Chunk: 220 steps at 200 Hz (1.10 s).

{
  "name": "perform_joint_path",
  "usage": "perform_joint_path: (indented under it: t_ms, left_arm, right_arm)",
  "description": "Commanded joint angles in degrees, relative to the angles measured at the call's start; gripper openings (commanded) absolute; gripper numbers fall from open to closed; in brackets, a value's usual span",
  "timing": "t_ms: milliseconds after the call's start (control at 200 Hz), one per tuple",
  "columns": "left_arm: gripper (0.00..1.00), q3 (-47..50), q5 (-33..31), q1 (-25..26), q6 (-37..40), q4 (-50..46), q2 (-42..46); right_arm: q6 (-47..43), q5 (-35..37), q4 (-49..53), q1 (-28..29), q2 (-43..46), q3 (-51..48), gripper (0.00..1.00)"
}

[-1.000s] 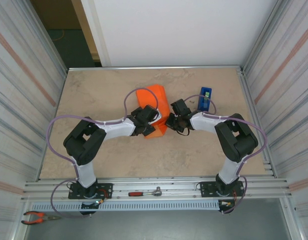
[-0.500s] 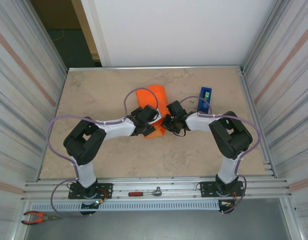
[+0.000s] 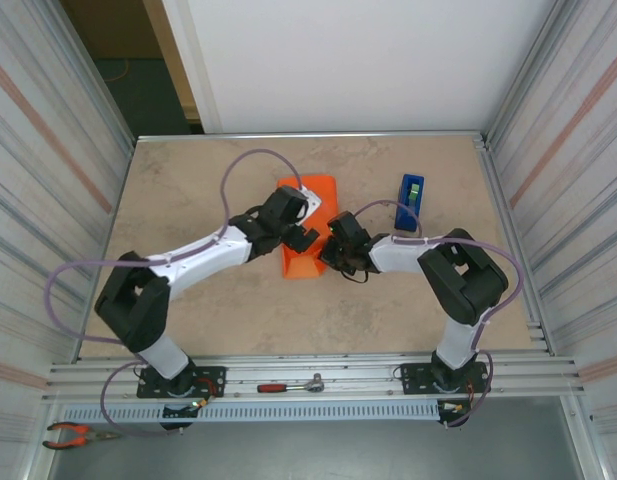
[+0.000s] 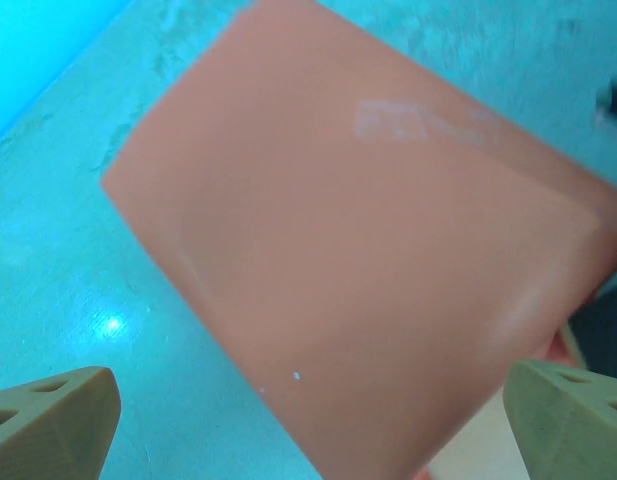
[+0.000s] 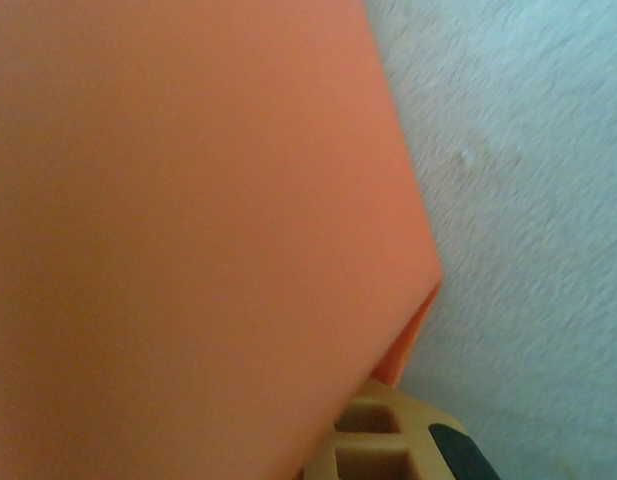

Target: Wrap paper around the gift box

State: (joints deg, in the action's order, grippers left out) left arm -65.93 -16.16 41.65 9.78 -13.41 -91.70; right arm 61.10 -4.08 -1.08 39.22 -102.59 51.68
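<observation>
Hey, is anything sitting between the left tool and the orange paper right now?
Nothing visible. The left tool hangs open directly over the paper, with no object in between. The right tool is shut at the paper's right edge, and the blue tape dispenser stands off to the right.

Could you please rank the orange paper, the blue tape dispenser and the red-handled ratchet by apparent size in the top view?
1. paper: clearly largest.
2. tape dispenser: second.
3. ratchet: smallest; the ratchet is longer, the dispenser wider.
</observation>
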Motion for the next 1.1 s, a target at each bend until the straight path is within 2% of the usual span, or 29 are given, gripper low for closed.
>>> perform_joint_path:
  t_ms: [0,215,326,621,802,947,1097]
  left_arm:
    - [0.99,3.48,4.66,-2.97,-9.37,-1.12,4.82]
    - [0.99,10.5,12.79,-11.36,-19.34,1.17,10.96]
    - [0.99,12.17,15.98,-13.89,-22.24,1.64,11.71]
    - [0.99,12.17,22.48,-15.53,-25.71,2.01,8.73]
    - [0.99,14.22,25.29,-15.62,-27.4,6.25,8.11]
    - [0.99,13.34,26.49,-15.63,-29.27,6.21,7.44]
    - [0.99,7.78,31.27,-16.07,-29.31,0.15,3.77]
  right_arm:
    - [1.14,1.75,6.08,1.07,1.94,-1.51,0.0]
    - [-1.82,3.65,10.18,0.77,5.42,0.56,0.0]
    - [-2.57,3.27,10.79,0.79,5.29,2.07,0.0]
    - [-0.52,1.37,6.7,1.51,0.27,4.46,0.0]
    - [0.49,0.58,6.35,2.18,-2.92,5.46,0.0]
    - [1.2,1.43,6.53,3.11,-2.1,4.08,0.0]
    - [1.92,2.8,6.28,3.89,1.58,1.69,0.0]
